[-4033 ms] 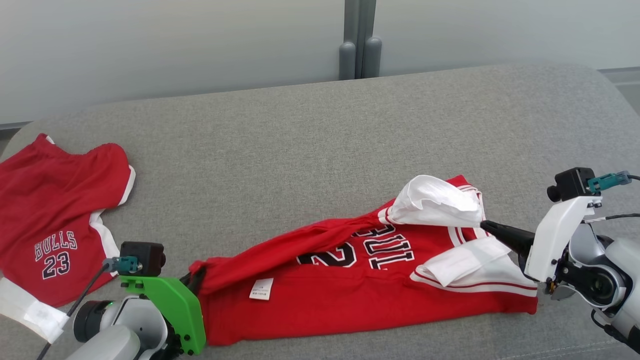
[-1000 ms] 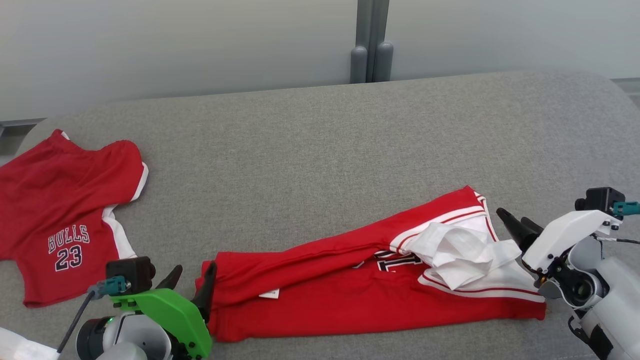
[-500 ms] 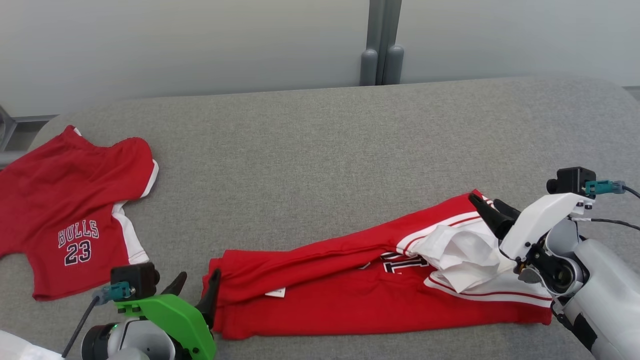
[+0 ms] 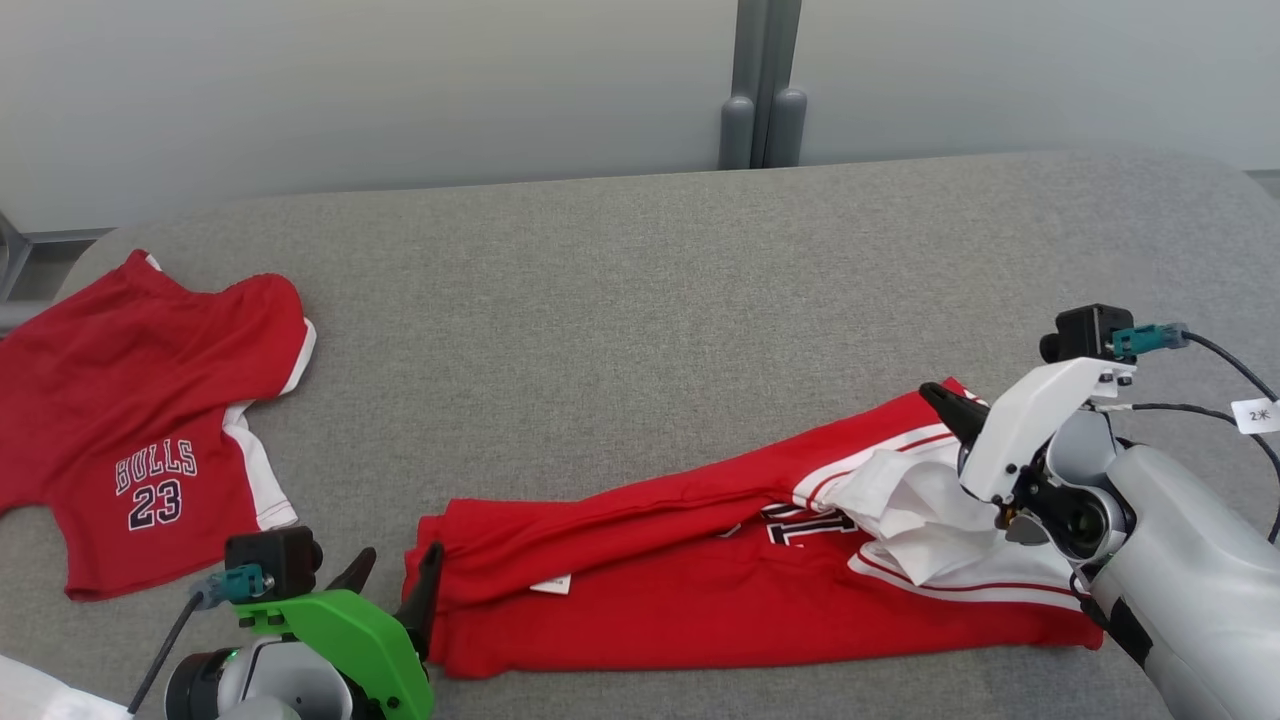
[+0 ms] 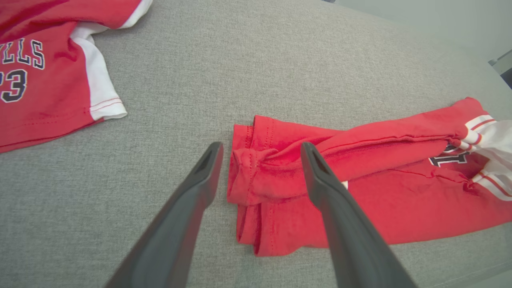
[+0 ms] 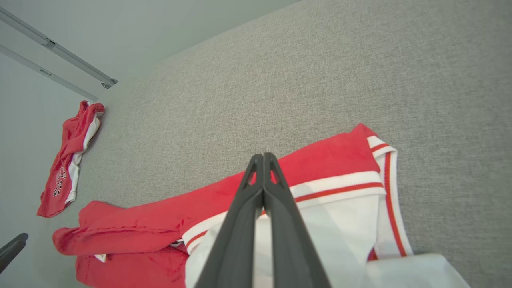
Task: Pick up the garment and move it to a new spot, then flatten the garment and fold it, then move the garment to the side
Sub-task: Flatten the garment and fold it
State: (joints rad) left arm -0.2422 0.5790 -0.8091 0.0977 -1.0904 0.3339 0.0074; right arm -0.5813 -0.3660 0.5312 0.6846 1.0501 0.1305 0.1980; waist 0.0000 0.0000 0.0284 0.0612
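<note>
- Bright, even, diffuse light in all three views; the red of the garment (image 4: 700,610) reads clean and saturated.
- Shadows are faint and soft-edged: a thin dark line under the garment's near hem on the grey bench (image 4: 620,300).
- The head view is sharp at its centre, while the bench's far right corner looks hazy.
- The wide-angle wrist views stretch shapes toward the edges; the left claw (image 5: 261,145) fingers (image 5: 180,224) loom large and soften slightly near the lens.
</note>
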